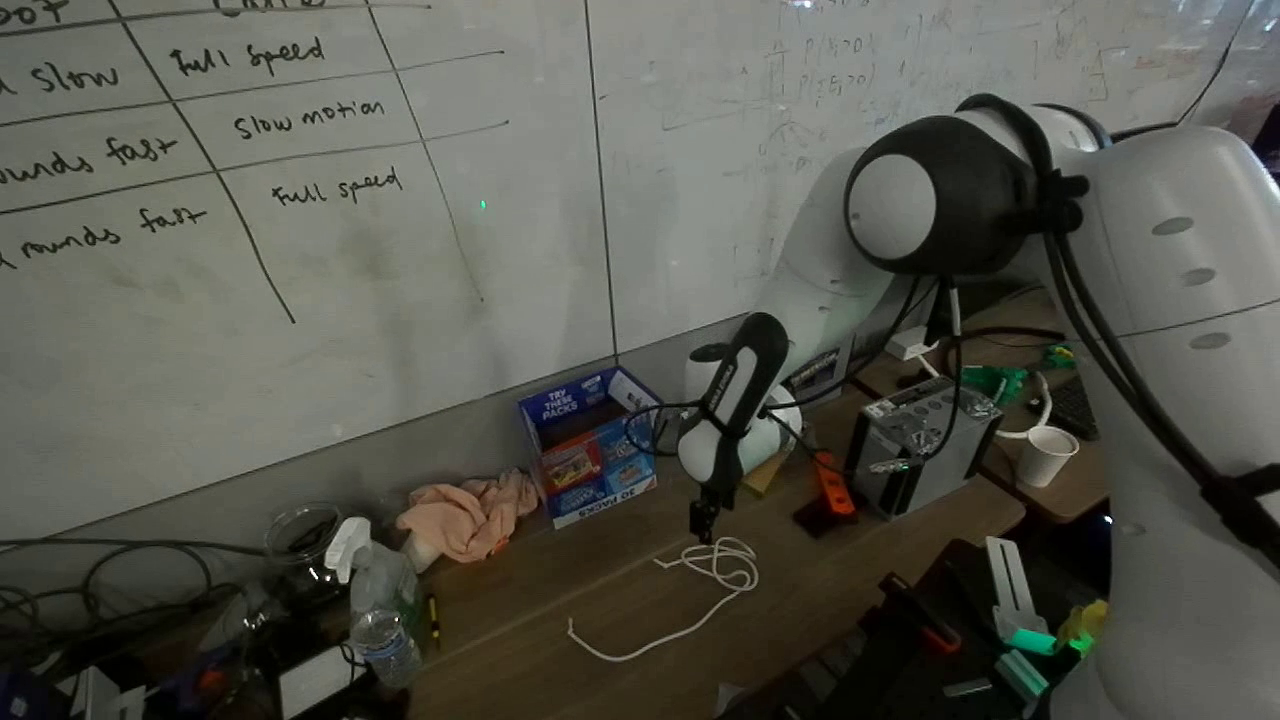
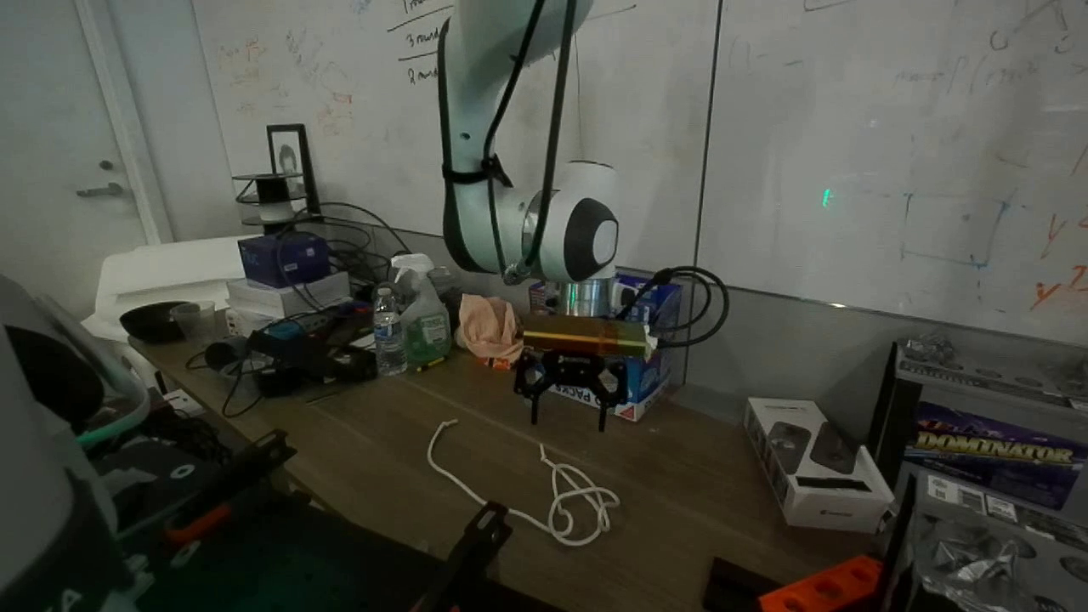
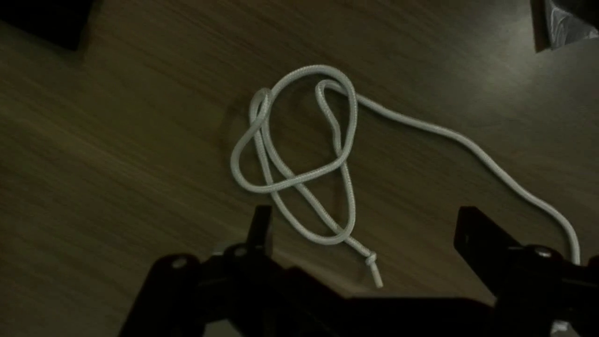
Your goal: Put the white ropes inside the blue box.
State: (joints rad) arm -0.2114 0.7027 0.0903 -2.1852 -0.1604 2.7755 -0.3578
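1. The whiteboard (image 1: 530, 250) is showing "slow", "full speed" twice, "slow motion" and "rounds fast"; most other scribbles (image 1: 835, 82) are looking too faint to read.
2. The blue box (image 1: 600, 468) is saying "TRY THESE PACKS" up top and "30 PACKS" along the bottom.
3. In an exterior view, a purple panel (image 2: 994, 455) is straight-up shouting "DOMINATOR".

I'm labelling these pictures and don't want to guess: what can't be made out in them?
White rope, long end: wrist view, out of sight behind the gripper.
Blue box, low inside: in an exterior view, hidden by its own front wall.
Dark thing: wrist view, cut off at the top left corner, too dark to name.
Water bottle, label: both exterior views, print too small to read.
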